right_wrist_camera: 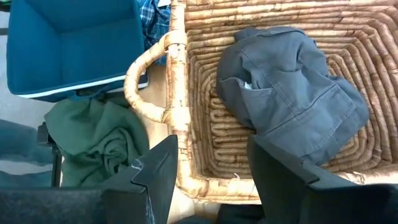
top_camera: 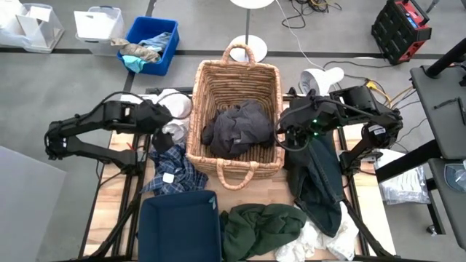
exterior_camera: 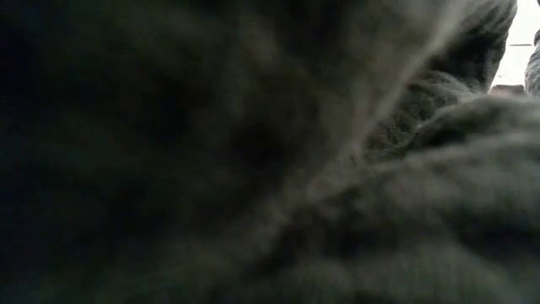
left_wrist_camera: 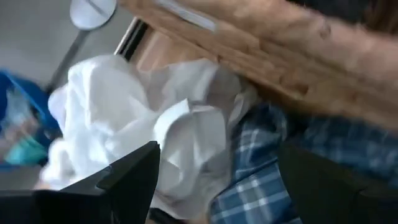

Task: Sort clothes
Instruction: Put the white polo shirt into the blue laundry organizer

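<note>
1. A charcoal garment [top_camera: 239, 127] lies crumpled in the wicker basket [top_camera: 271, 80] at the centre of the high view; the right wrist view shows it [right_wrist_camera: 292, 93] bunched on the basket floor.
2. A black garment [top_camera: 320, 178] lies on the table right of the basket, beneath the right arm. The right tool's fingers are open and hold nothing.
3. A dark green garment [top_camera: 262, 227] lies at the lower centre, beside a white one [top_camera: 324, 240] in the lower right.
4. A blue-and-white plaid garment [top_camera: 171, 169] lies left of the basket, with white garments [top_camera: 175, 108] just above it.
5. The left tool [top_camera: 166, 124] hovers over those white and plaid clothes, its fingers [left_wrist_camera: 134, 177] spread wide and holding nothing.
6. A dark blue bin [top_camera: 178, 225] sits at the lower left of the table [top_camera: 262, 191].
7. The low view is filled by dark cloth close to the lens.
8. On the floor at the upper left stands a blue box [top_camera: 169, 33] with rags.
</note>
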`<state>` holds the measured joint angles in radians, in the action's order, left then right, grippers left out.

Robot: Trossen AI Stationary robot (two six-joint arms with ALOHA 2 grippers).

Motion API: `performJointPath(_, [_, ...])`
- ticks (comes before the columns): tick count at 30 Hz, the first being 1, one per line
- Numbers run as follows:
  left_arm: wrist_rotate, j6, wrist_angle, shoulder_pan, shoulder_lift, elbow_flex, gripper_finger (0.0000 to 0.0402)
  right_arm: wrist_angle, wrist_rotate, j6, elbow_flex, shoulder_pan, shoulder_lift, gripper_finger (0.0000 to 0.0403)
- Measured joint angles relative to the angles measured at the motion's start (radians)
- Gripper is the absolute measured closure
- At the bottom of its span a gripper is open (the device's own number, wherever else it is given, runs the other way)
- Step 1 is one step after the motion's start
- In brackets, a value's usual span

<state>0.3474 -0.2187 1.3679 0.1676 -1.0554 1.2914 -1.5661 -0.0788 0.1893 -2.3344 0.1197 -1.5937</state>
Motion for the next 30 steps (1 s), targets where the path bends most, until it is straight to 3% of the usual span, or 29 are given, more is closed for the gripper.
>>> performJointPath(7, [-0.003,0.168,0.049,0.056,0.001,-0.019,0.0102,0.000,0.000,0.020,0.000,0.002,0.000,0.0218])
performJointPath(11, [-0.006,0.233,-0.053,0.126,0.047,-0.079,0.0105,-0.001,0.000,0.019,0.000,0.002,0.000,0.0218])
performJointPath(17, [-0.130,0.366,-0.181,0.250,0.083,-0.214,0.0115,-0.002,0.000,0.020,0.000,0.002,0.000,0.0218])
performJointPath(27, [-0.160,0.556,-0.333,0.441,0.083,-0.382,0.0116,-0.002,0.000,0.034,0.000,0.002,0.001,0.0218])
performJointPath(30, [-0.218,0.589,-0.358,0.506,0.076,-0.409,0.0117,-0.002,0.000,0.036,0.000,0.002,0.001,0.0218])
